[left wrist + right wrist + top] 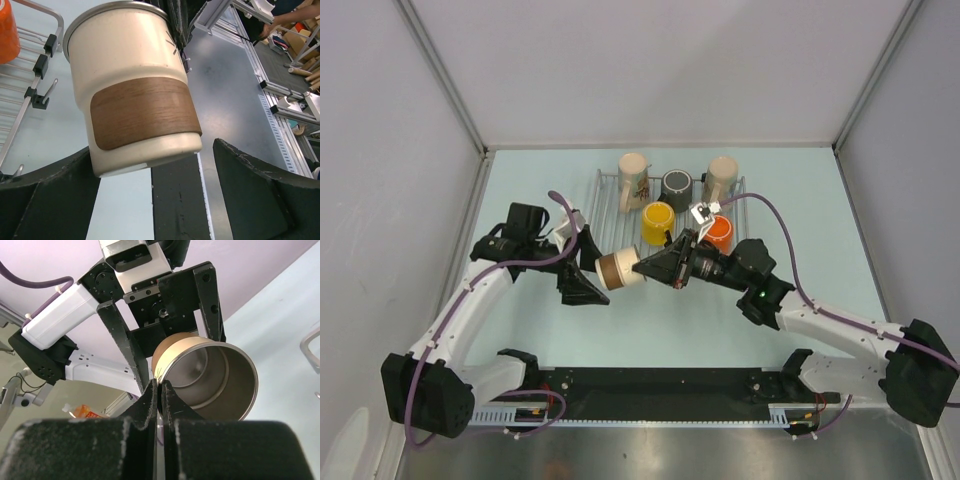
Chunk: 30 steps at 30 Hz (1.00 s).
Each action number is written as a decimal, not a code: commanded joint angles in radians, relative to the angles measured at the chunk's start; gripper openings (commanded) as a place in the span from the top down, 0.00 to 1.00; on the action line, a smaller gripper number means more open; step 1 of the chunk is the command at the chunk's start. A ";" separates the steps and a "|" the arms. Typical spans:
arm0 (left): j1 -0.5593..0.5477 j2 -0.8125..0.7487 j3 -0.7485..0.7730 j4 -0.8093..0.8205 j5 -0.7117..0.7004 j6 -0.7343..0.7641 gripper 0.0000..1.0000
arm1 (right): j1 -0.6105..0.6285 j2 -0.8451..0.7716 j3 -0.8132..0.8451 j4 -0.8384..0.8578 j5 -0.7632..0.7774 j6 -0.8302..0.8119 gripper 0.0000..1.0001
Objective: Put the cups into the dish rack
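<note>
One cup [618, 270], cream with a wood band, hangs on its side just in front of the dish rack [604, 196]. My right gripper [642, 266] is pinched onto its rim. My left gripper [592, 266] has its jaws apart, straddling the base. Five more sit in the rack (patterned cream cup [634, 180], plain cream cup [720, 178], dark cup [677, 185], yellow cup [658, 220], orange cup [718, 233]).

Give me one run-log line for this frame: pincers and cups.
right pincer: shut on brown-banded cup rim | left pincer: open, straddling its base | dish rack: holds five cups
</note>
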 commanded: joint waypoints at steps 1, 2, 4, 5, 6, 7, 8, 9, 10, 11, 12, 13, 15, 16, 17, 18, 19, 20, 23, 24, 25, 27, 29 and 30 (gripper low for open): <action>0.012 -0.003 0.038 0.000 0.097 0.063 0.08 | -0.001 0.027 -0.017 0.192 -0.028 0.060 1.00; 0.015 0.000 0.037 0.000 0.105 0.062 0.08 | 0.001 0.029 -0.022 0.197 -0.026 0.061 1.00; 0.032 0.012 0.042 0.000 0.123 0.063 0.09 | 0.005 0.039 -0.038 0.228 -0.020 0.072 1.00; 0.038 0.015 0.046 0.000 0.131 0.063 0.10 | 0.007 0.047 -0.043 0.242 -0.019 0.076 1.00; 0.053 0.023 0.055 0.000 0.136 0.065 0.11 | 0.009 0.052 -0.046 0.254 -0.017 0.084 1.00; 0.063 0.027 0.057 0.000 0.153 0.063 0.12 | 0.010 0.058 -0.049 0.268 -0.016 0.087 1.00; 0.072 0.029 0.060 0.000 0.162 0.066 0.15 | 0.009 0.067 -0.054 0.275 -0.012 0.087 1.00; 0.092 0.034 0.061 -0.001 0.168 0.071 0.18 | 0.009 0.070 -0.055 0.283 -0.008 0.092 1.00; 0.101 0.041 0.066 -0.001 0.176 0.071 0.21 | 0.009 0.075 -0.058 0.300 -0.006 0.095 1.00; 0.122 0.049 0.075 -0.001 0.188 0.068 0.26 | 0.010 0.085 -0.058 0.308 -0.006 0.101 1.00; 0.135 0.055 0.081 -0.004 0.200 0.066 0.27 | 0.012 0.094 -0.058 0.315 -0.008 0.104 1.00; 0.145 0.067 0.087 -0.012 0.209 0.069 0.27 | 0.015 0.104 -0.058 0.332 -0.006 0.109 1.00; 0.170 0.084 0.113 -0.088 0.232 0.144 0.27 | 0.024 0.125 -0.060 0.349 0.006 0.116 1.00; 0.173 0.096 0.126 -0.144 0.240 0.198 0.27 | 0.027 0.133 -0.060 0.369 0.009 0.119 1.00; 0.178 0.124 0.155 -0.208 0.254 0.263 0.27 | 0.030 0.145 -0.060 0.378 0.011 0.123 1.00; 0.178 0.144 0.172 -0.371 0.258 0.431 0.27 | 0.032 0.163 -0.055 0.387 0.012 0.127 1.00; 0.178 0.161 0.186 -0.442 0.265 0.506 0.27 | 0.033 0.177 -0.054 0.407 0.009 0.136 1.00; 0.178 0.187 0.198 -0.464 0.269 0.528 0.27 | 0.035 0.190 -0.051 0.418 0.009 0.142 1.00; 0.179 0.205 0.203 -0.466 0.283 0.528 0.27 | 0.051 0.237 -0.043 0.459 0.011 0.156 1.00; 0.182 0.207 0.201 -0.466 0.291 0.537 0.27 | 0.059 0.263 -0.040 0.467 0.015 0.156 1.00; 0.182 0.205 0.201 -0.466 0.292 0.539 0.27 | 0.065 0.275 -0.039 0.482 0.015 0.159 1.00; 0.182 0.198 0.203 -0.466 0.294 0.539 0.28 | 0.070 0.305 -0.035 0.527 0.015 0.176 1.00; 0.184 0.193 0.210 -0.465 0.294 0.539 0.28 | 0.081 0.354 -0.031 0.564 0.012 0.188 1.00; 0.185 0.187 0.212 -0.466 0.295 0.537 0.28 | 0.085 0.367 -0.029 0.600 0.012 0.205 1.00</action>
